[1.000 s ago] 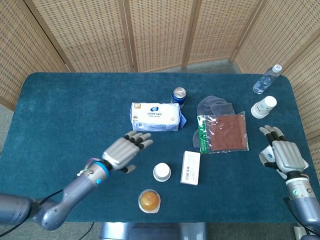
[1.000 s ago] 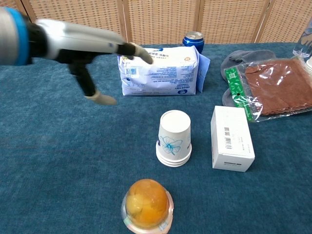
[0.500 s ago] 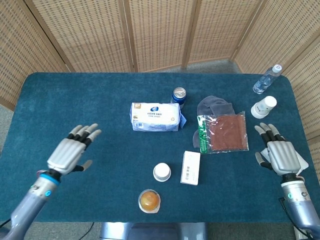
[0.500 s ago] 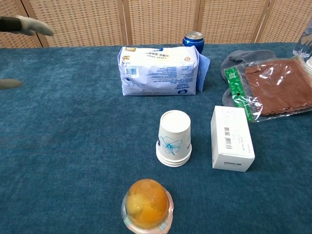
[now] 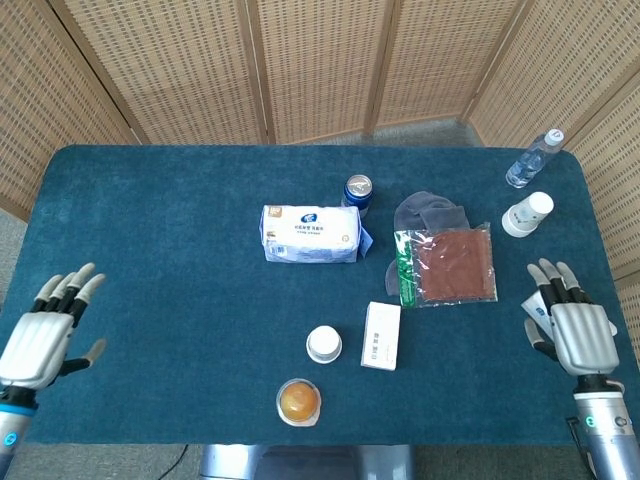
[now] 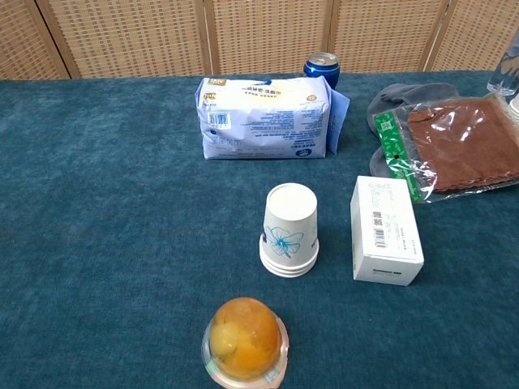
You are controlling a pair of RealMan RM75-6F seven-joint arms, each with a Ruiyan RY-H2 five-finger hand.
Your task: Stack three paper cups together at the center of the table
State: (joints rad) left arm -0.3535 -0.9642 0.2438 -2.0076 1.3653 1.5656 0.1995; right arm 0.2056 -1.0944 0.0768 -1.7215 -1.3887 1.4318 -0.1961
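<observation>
Blue carpet-like cloth is covering the surface (image 5: pixel 180 200), and the stack of paper cups (image 6: pixel 289 231) is serving as the landmark, sitting upside down near the middle of the front half. Far to the left of the stack, the left hand (image 5: pixel 40 335) is hovering at the surface's edge with its fingers spread apart and holding nothing. Behind the stack, a white tissue pack (image 6: pixel 268 117) is lying flat, with a blue can (image 6: pixel 322 69) standing just behind its right end. Directly in front of the stack, a sealed fruit cup (image 6: pixel 244 339) is sitting. Just to the right of the stack, a white box (image 6: pixel 386 229) is lying, and beyond it a clear bag of brown sheets (image 6: pixel 462 142) is resting on grey cloth (image 5: pixel 428 212). Far right and back from the stack, another paper cup (image 5: pixel 527 214) is standing upside down beside a water bottle (image 5: pixel 533 159). Far right, the right hand (image 5: pixel 570 325) is hovering empty, fingers apart.
</observation>
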